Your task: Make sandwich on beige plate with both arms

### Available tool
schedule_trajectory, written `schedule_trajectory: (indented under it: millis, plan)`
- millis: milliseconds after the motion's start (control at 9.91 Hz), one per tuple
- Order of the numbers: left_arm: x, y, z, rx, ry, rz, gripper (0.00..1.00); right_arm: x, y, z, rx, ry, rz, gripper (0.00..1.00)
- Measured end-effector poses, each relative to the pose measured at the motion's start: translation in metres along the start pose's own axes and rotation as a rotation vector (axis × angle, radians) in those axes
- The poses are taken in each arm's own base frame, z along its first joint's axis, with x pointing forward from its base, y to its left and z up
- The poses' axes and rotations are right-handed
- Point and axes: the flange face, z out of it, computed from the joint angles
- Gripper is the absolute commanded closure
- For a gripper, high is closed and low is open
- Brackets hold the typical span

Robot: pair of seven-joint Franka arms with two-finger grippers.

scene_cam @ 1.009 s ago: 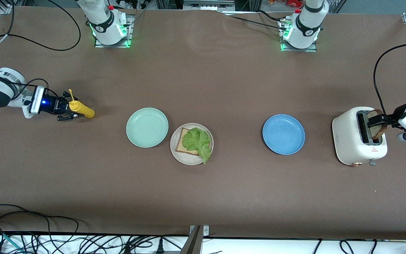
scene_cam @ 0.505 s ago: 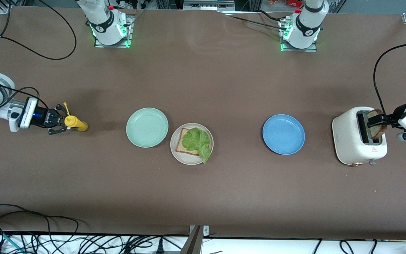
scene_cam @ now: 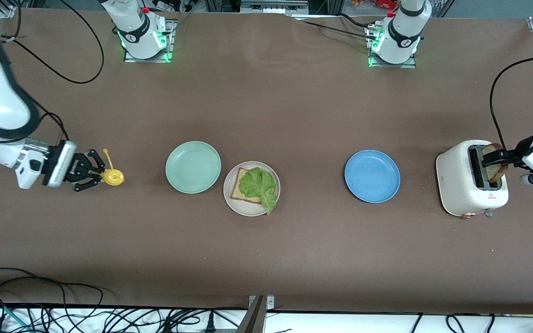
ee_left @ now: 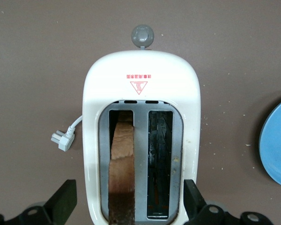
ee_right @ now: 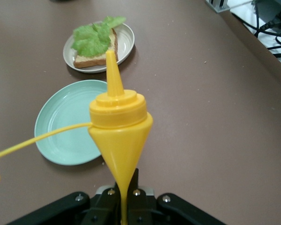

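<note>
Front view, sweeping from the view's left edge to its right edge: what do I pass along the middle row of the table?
Right gripper holding the yellow squeeze bottle → round mint-green plate → round beige plate with bread and lettuce → round blue plate → white toaster → left gripper on the brown bread slice.

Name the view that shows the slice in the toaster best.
The left wrist view: it looks straight down into the toaster, the slice standing in one slot. The front view shows it small at the left end effector. The right wrist view misses it.
</note>
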Motion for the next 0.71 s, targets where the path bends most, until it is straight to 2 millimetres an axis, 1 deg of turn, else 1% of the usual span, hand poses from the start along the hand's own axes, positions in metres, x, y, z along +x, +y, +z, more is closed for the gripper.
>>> schedule_trajectory:
  millis: [101, 202, 303, 404, 606, 706]
  plan:
    - [0.0, 0.0, 0.0, 0.0, -0.001, 0.0, 0.95, 0.039, -0.007, 0.007, -0.028, -0.106, 0.005, 1.0]
    - [0.0, 0.0, 0.001, -0.001, -0.003, 0.008, 1.0, 0.078, -0.017, 0.018, -0.067, -0.214, 0.007, 1.0]
    - [-0.001, -0.001, 0.003, -0.001, -0.006, 0.041, 1.0, 0.115, -0.031, 0.033, -0.126, -0.319, 0.01, 1.0]
    - [-0.002, -0.002, 0.004, -0.002, -0.008, 0.079, 1.0, 0.147, -0.049, 0.052, -0.182, -0.394, 0.007, 1.0]
    - [-0.003, -0.006, 0.005, -0.003, -0.01, 0.11, 1.0, 0.194, -0.089, 0.093, -0.261, -0.496, -0.02, 1.0]
    - [-0.004, -0.006, 0.005, -0.003, -0.01, 0.114, 1.0, 0.21, -0.11, 0.114, -0.309, -0.56, -0.049, 1.0]
